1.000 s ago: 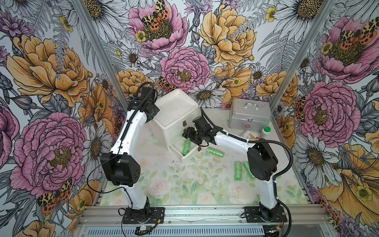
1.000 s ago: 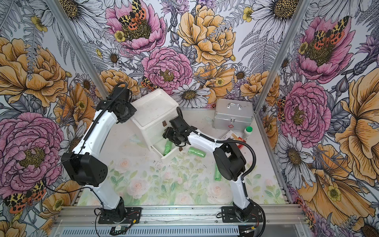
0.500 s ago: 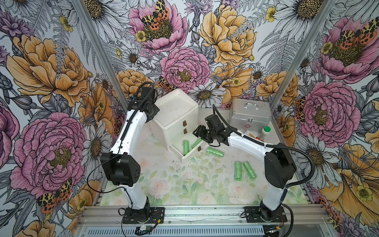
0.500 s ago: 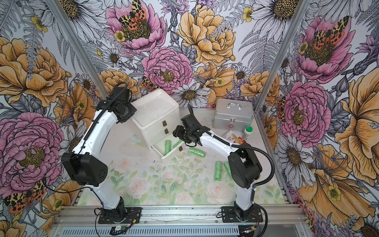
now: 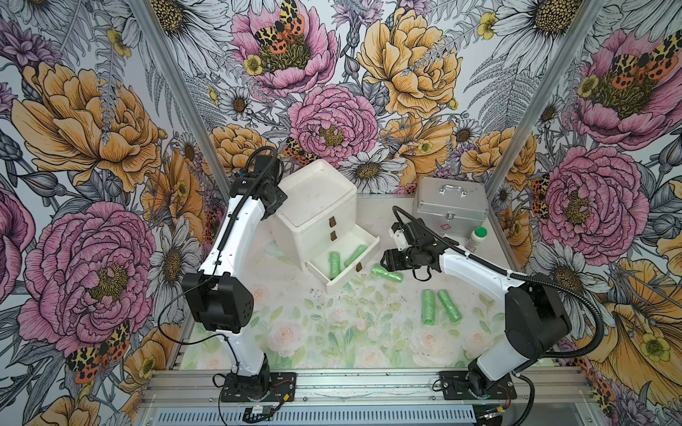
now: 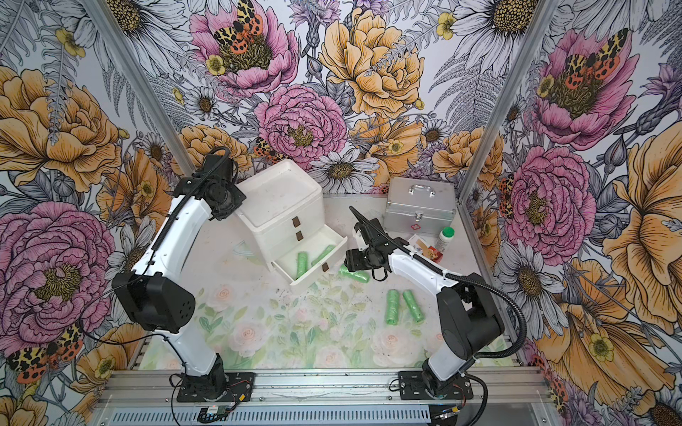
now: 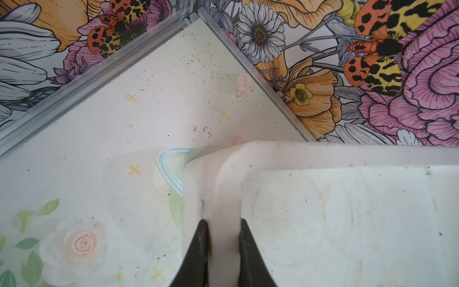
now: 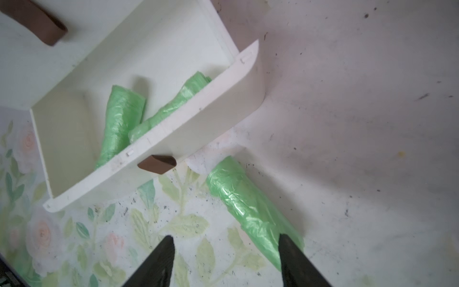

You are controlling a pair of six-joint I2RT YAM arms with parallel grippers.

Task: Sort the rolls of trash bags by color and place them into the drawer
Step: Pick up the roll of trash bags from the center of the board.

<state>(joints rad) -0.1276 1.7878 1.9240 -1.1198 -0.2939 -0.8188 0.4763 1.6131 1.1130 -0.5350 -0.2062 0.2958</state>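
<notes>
1. the left gripper [image 7: 222, 227] is pinched tight on the raised rim of the white three-drawer chest [image 7: 347, 223], bracing it. best to leave that hold alone so the chest does not slide while rolls go in.
2. the right gripper [image 8: 226, 238] has its jaws spread wide with nothing between them. it hangs low over the floral mat [image 8: 111, 236] beside the open bottom drawer [image 8: 198, 116].
3. the likely target is the green roll [image 8: 243, 206], which lies on the mat just outside the drawer front, near its brown pull tab [image 8: 157, 163]. it sits off-centre to the gripper: one finger [image 8: 295, 261] overlaps the roll's near end and the other is well clear.
4. shift sideways until the roll lies midway between the fingers and across their closing line. then come down and close on its middle. the crinkly film will probably give, so close firmly.
5. lift it well clear of the drawer front before moving in, then let go beside the two green rolls in the drawer [image 5: 335, 262].
6. the pair of green rolls [image 5: 428, 306] farther out on the mat comes after.
</notes>
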